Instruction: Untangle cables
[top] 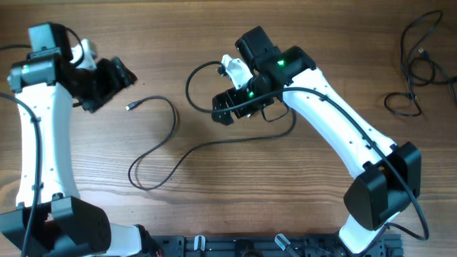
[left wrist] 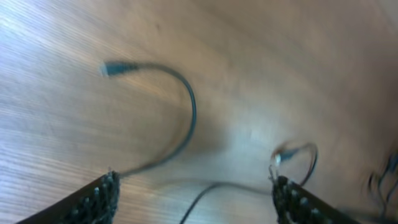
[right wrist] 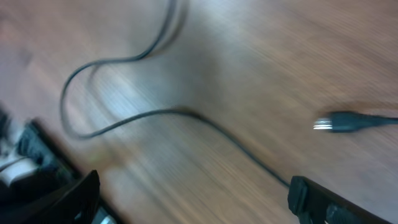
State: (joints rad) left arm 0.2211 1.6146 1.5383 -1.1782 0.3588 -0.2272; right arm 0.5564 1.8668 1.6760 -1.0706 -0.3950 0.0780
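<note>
Cable (top: 173, 123) lies loose across the middle of the worktop (top: 235, 207). The bit I care about is its free plug (top: 131, 107), which sits just off the tip of my left gripper (top: 118, 77), on the side toward the centre. From the plug the cord runs away from that gripper, curls back in a big loop, then heads off under the right gripper (top: 223, 111). So the left arm is clearly nearer the plug. The right one hovers over the far end, where another loop (top: 191, 84) sticks out. Both grippers have their fingers spread with nothing between them. A second bunch of cords (top: 421, 68) sits well apart in the far right corner. I reckon left should go for the plug.
</note>
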